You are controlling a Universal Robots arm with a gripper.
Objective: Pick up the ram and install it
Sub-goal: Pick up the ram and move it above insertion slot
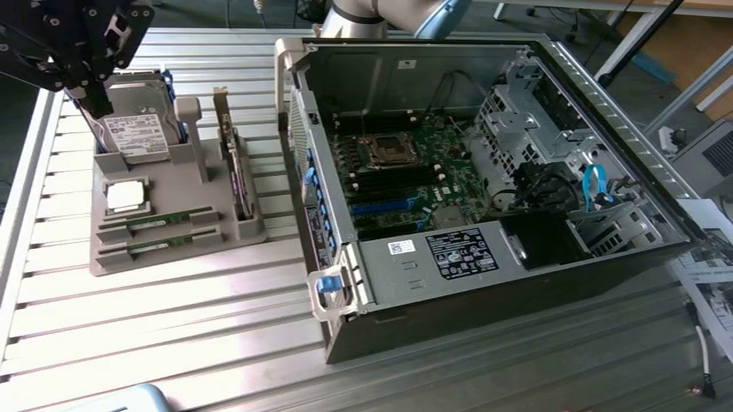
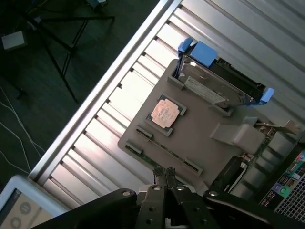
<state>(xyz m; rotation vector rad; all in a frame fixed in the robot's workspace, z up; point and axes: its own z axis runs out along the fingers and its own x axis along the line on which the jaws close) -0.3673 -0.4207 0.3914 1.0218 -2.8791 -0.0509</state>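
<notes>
Ram [image 1: 157, 222] lies flat on its long edge in a slot of the grey holder [image 1: 172, 184], with a like stick [image 1: 154, 245] in the slot beside it, both just below the square processor [image 1: 126, 196] in the exterior view. In the wrist view we see the stick [image 2: 167, 151] as a thin green line between two end brackets.

We judge it light and stiff, but fragile. It is a thin board with small black chips on its faces and fine contacts along one edge. We would take it by the bare long edge, near the middle, pinching across its thin width and keeping off the chips and contacts. Its smooth faces could slip or tilt in a narrow pinch.

Our claw [image 1: 94, 101] is closed on nothing and hovers over the ram and processor side of the holder, well above the sticks. In the wrist view its black fingertips [image 2: 164, 172] meet.

The holder looks like matte moulded plastic. The drive is bright metal with a white label and blue clips. A dark expansion card [image 1: 237, 172] stands upright at the holder's edge. The surface [image 1: 172, 326] is ribbed, shiny metal slats. The open computer case [image 1: 378, 51] is dark sheet metal around a green motherboard [image 1: 424, 163].
</notes>
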